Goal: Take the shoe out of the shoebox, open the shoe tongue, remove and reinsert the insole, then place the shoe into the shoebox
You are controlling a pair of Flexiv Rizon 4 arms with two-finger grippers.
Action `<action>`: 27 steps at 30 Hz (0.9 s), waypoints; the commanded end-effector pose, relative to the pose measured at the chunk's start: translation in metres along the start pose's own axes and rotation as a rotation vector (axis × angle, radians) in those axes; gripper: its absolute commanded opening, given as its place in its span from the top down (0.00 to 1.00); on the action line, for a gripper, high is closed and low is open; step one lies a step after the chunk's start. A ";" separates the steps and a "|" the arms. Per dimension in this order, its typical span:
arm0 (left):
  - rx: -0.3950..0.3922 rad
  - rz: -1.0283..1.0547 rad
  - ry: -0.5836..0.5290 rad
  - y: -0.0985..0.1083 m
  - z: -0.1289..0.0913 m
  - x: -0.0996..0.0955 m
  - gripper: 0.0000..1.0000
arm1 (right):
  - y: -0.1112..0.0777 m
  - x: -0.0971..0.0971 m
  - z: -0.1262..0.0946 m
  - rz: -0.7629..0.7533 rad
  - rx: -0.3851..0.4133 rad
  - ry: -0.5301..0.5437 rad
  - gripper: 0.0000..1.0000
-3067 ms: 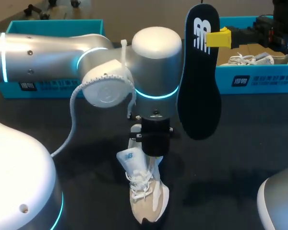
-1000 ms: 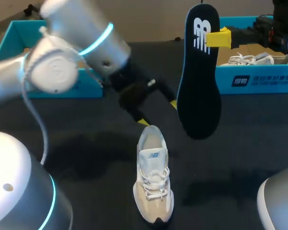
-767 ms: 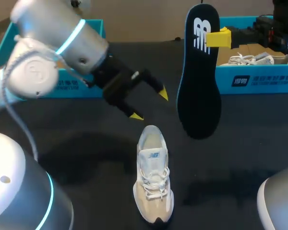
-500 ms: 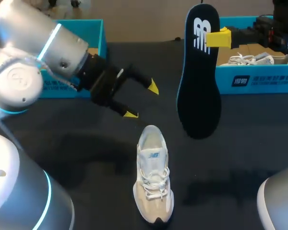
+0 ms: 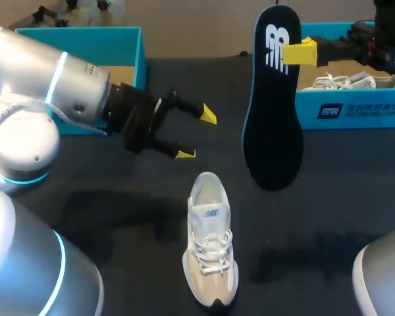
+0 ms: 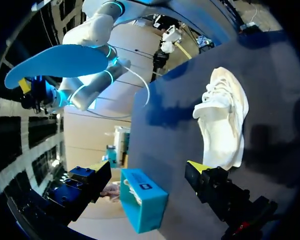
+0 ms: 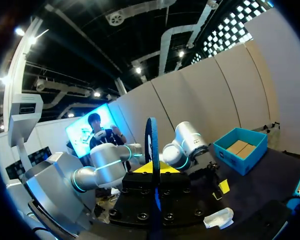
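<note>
My left claw (image 5: 196,135) hangs over the bench (image 5: 329,217) with its yellow tips spread wide and nothing between them. It sits just beyond the shoe (image 5: 210,247) and off to the shoe's left, clear of it.

My right claw (image 5: 301,51) is clamped on the insole (image 5: 273,125), pinching it near its upper end. The dark insole hangs upright in the air, with its lower end above the bench, beyond the shoe and to its right. From the right wrist I see the insole edge-on, standing straight up between the fingers.

The shoe, white and beige, stands on its sole in the middle of the bench, apart from both claws. Its toe points at the near edge and its mouth is toward the far side.

Behind my left arm is the left shoebox (image 5: 128,39), teal, with only a brown lining showing inside. The right shoebox (image 5: 355,108), teal too, is at the far right, behind the insole. It holds a second shoe (image 5: 352,80), pale, with its laces showing above the wall.
</note>
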State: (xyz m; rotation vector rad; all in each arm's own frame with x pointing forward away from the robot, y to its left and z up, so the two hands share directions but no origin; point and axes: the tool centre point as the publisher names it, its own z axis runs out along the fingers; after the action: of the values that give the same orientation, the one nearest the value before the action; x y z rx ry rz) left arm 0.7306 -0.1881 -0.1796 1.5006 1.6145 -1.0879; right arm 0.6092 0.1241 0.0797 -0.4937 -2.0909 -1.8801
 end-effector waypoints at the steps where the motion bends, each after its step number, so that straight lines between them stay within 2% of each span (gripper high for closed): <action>1: -0.014 0.026 -0.114 -0.006 -0.001 -0.001 0.00 | 0.003 -0.003 0.003 0.002 0.007 0.002 1.00; 16: -0.013 0.115 -0.302 -0.007 -0.021 -0.027 0.00 | 0.003 -0.003 0.003 0.002 0.007 0.002 1.00; 22: -0.022 0.120 -0.343 -0.005 -0.028 -0.035 0.00 | 0.003 -0.003 0.003 0.002 0.007 0.002 1.00; 27: 0.001 0.129 -0.379 -0.005 -0.035 -0.042 0.00 | 0.003 -0.003 0.003 0.002 0.007 0.002 1.00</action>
State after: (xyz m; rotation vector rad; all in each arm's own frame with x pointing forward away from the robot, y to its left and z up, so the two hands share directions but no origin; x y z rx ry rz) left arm 0.7319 -0.1776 -0.1265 1.2833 1.2447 -1.2129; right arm 0.6092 0.1242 0.0797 -0.4936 -2.0908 -1.8800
